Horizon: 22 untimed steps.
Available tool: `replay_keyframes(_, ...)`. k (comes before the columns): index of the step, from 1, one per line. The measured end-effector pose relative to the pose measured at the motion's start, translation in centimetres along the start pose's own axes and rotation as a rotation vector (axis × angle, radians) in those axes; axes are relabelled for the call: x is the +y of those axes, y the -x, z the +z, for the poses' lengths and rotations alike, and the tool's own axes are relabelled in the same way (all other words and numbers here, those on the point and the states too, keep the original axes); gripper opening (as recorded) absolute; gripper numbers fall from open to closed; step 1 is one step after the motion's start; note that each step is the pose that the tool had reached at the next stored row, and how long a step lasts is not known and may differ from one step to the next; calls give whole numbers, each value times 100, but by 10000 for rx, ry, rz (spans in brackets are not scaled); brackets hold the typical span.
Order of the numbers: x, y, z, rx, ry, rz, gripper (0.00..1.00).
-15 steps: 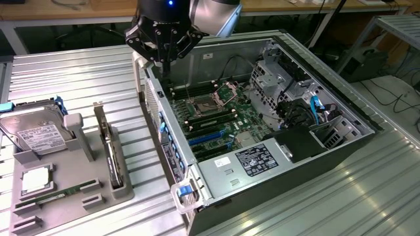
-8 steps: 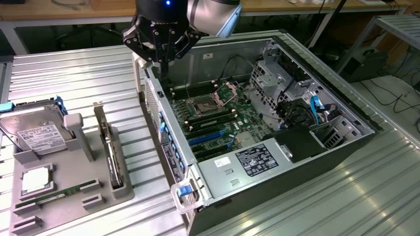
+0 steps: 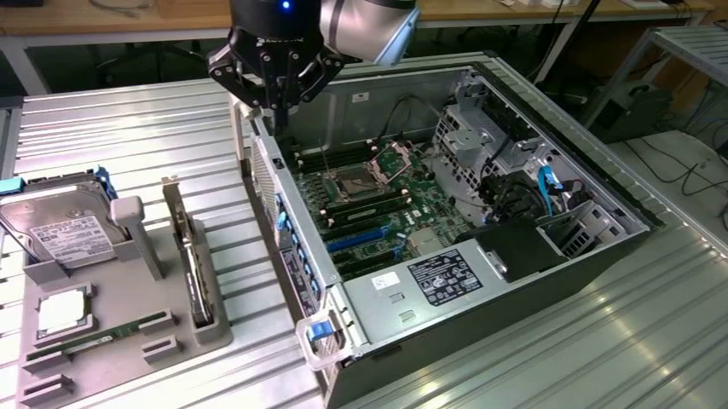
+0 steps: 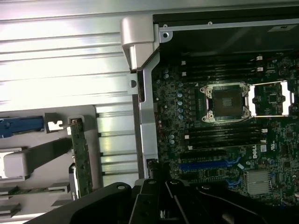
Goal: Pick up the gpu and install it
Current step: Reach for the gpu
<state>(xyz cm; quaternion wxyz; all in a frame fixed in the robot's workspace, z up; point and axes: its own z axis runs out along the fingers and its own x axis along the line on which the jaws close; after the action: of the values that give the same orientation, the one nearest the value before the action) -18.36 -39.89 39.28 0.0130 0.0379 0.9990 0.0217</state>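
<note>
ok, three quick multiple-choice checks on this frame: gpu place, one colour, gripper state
1. Where is the gpu?
A on edge in the grey tray
B in a motherboard slot
C flat on the table

2. Colour of the clip on the case corner?
A red
B blue
C yellow

3. The gripper?
A open
B shut on the gpu
C shut, empty

Answers: 1 A, the card stands upright in the tray; 2 B, the clip is plainly blue; 3 C, the fingers meet above the case rim with nothing between them.
</note>
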Motion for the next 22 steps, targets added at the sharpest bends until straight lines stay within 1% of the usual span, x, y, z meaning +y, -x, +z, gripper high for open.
replay_keyframes(22,-8,-103,-2,0,0,0,11)
